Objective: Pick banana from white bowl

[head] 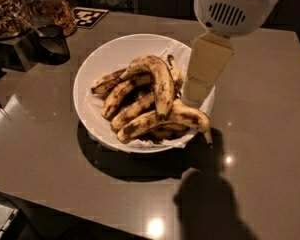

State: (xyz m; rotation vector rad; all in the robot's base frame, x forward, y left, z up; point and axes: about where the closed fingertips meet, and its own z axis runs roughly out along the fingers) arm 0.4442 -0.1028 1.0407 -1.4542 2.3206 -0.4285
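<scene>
- While poised over right rim of bowl (83,91), upper right: gripper (196,91), open, holding nothing.
- Banana (159,81) just left, arched, long axis roughly up-down in frame.

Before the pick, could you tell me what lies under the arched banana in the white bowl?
Other bananas lie under the banana; the bottom of the white bowl is covered. The gripper hangs over its right rim.
</scene>
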